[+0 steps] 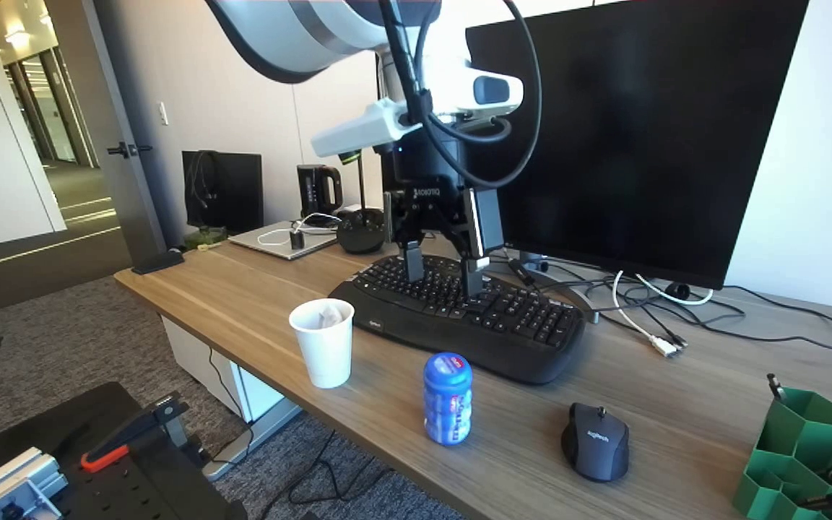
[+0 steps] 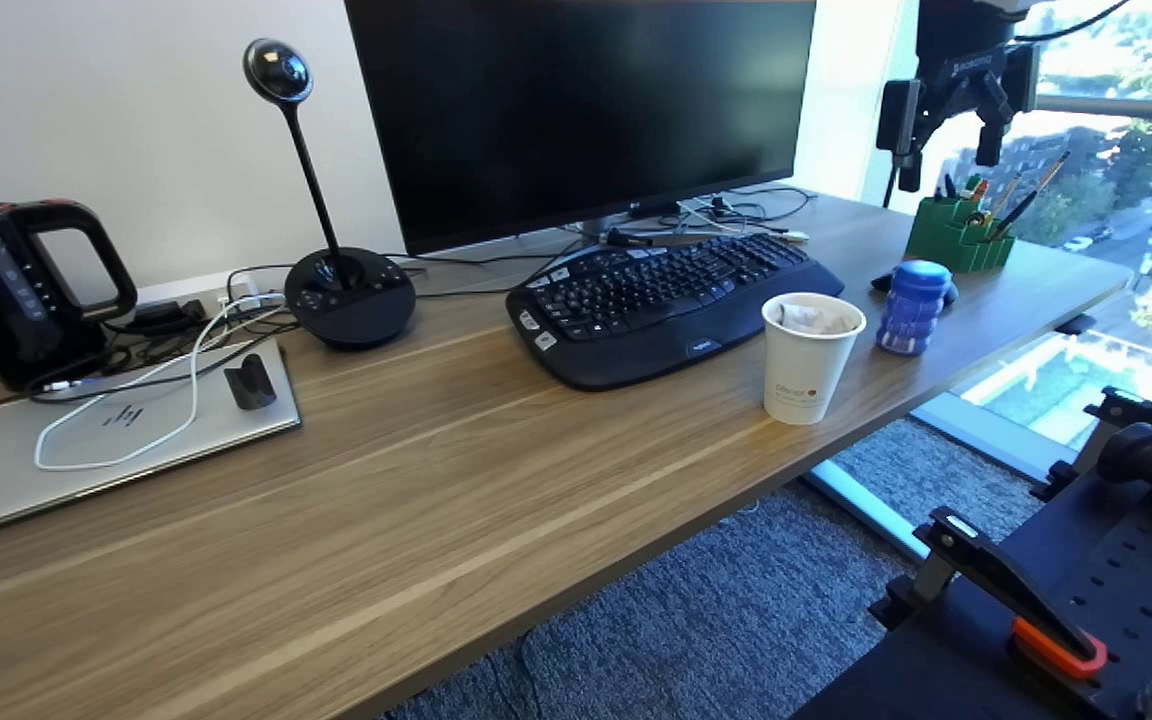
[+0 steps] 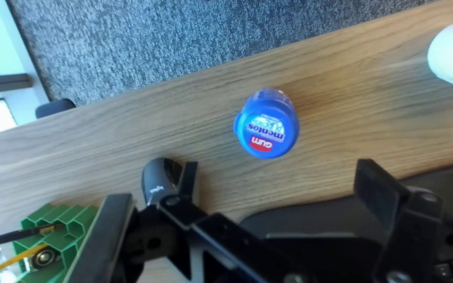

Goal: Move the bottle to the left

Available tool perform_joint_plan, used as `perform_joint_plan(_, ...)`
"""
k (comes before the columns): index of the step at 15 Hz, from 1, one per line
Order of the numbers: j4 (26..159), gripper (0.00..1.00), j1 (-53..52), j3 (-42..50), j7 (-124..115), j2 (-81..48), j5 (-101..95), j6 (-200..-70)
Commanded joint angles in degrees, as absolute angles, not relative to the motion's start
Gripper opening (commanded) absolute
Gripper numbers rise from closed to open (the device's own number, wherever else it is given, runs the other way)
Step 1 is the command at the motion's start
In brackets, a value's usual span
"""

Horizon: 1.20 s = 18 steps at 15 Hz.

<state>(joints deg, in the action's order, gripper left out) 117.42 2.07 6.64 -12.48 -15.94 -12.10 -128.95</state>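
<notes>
Black two-fingered pincer, spread wide, holding nothing; lower down, upright on brown wood-grain worktop between white paper cup and dark-grey computer mouse, blue cylindrical plastic bottle; probably light, stiff, slick; best gripped mid-body.

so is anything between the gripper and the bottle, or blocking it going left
In the wrist view, nothing visible stands between the gripper and bottle. Left of the bottle in both exterior views, the white cup might block a straight slide.

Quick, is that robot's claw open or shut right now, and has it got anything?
Claw: open, holding nothing; the blue bottle stands apart from it.
</notes>
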Motion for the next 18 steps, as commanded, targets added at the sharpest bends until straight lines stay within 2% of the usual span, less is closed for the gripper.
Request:
perform_joint_plan(1,118.4,1.0,1.1,8.1,-19.2,-14.3,-15.0,-125.6)
perform_joint_plan(13,121.8,1.0,4.2,5.1,2.9,-10.5,-6.4,-126.4)
perform_joint_plan(18,121.1,1.0,3.6,5.4,3.1,-10.7,-5.8,-125.8)
